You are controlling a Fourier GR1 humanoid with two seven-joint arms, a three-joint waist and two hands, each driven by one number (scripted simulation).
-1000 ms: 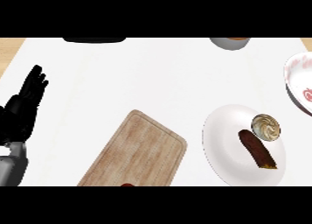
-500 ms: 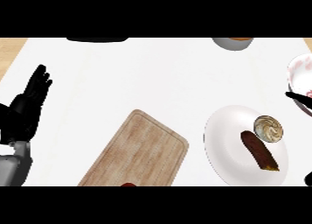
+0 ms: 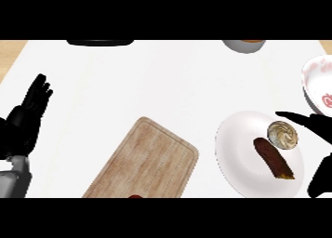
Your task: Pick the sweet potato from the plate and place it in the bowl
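Fingers [image 3: 299, 118] of the right hand [image 3: 328, 139] are spread straight, gripping nothing, over the right rim of the plate [image 3: 235, 153]. The sweet potato [image 3: 273, 159] lies on that plate beside a swirled bun [image 3: 283, 134]. The bowl [image 3: 319, 79], red-patterned, sits at the right edge of the counter [image 3: 161, 83]. The left hand [image 3: 23, 128] rests open, fingers up, at the left edge.

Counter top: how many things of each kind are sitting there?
Dishes: 2 (plate, bowl)
Foods: 2 (sweet potato, round swirly one)
Board: 1
Cut off at the edges: 3 (black thing, grey thing, red thing)
Total: 8
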